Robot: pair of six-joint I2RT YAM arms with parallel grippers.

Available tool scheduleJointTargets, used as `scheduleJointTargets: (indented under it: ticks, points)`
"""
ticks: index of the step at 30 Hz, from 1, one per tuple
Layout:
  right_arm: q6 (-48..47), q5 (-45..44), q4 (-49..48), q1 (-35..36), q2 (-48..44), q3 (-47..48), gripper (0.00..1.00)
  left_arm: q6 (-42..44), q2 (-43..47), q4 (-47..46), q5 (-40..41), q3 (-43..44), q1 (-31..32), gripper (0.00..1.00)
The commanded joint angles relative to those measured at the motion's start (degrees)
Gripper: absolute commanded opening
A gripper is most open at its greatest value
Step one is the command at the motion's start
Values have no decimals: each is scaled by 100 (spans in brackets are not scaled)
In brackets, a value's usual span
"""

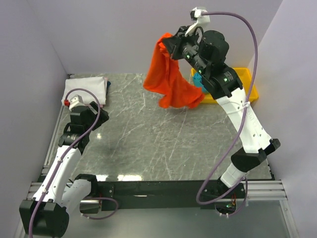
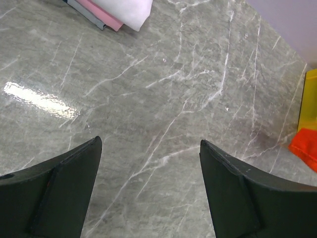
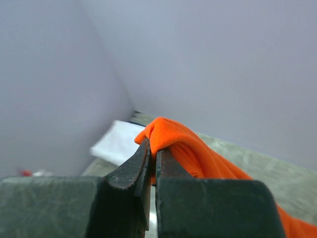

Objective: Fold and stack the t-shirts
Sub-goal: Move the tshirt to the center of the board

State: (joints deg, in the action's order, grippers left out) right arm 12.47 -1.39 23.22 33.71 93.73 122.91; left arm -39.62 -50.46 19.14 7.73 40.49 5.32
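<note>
My right gripper (image 1: pixel 167 43) is raised high at the back of the table and is shut on a fold of the bright orange-red t-shirt (image 1: pixel 168 79). The shirt hangs down from it, and its lower end trails by the yellow tray. In the right wrist view the jaws (image 3: pixel 152 148) pinch the orange cloth (image 3: pixel 183 141). A teal t-shirt (image 1: pixel 199 80) lies in the tray, mostly hidden. A folded white t-shirt (image 1: pixel 86 89) lies at the far left corner. My left gripper (image 2: pixel 148 141) hovers open over bare table near it, holding nothing.
The yellow tray (image 1: pixel 247 84) sits at the far right against the wall. Purple walls enclose the table on three sides. Pink and grey layers (image 2: pixel 106 17) show under the white shirt (image 2: pixel 131 10). The marble tabletop (image 1: pixel 158 139) spreads between the arms.
</note>
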Motion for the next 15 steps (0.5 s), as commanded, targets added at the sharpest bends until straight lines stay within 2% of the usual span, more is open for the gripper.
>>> scheduleJointTargets:
  ticks: [1, 5, 8, 10, 13, 14, 15]
  points:
    - [-43, 113, -476, 389, -400, 593, 0, 138, 141, -148, -78, 38, 4, 86]
    - [387, 227, -687, 592, -689, 436, 1, 121, 168, -33, 0, 73, 4, 85]
    - [546, -124, -644, 584, -1075, -327, 1, 59, 185, 81, 62, 64, 4, 85]
    - [686, -369, -547, 584, -1460, -1275, 3, 42, 212, 108, 54, 38, 4, 85]
    - [1351, -1344, -161, 418, -2014, -2918, 42, 68, 255, 125, -25, -41, 4, 85]
    - [1563, -1538, 127, 321, -2121, -3366, 66, 85, 264, 143, -26, -76, 4, 85]
    - [1774, -1488, 304, 181, -2201, -4188, 71, 77, 256, 160, -8, -129, 4, 84]
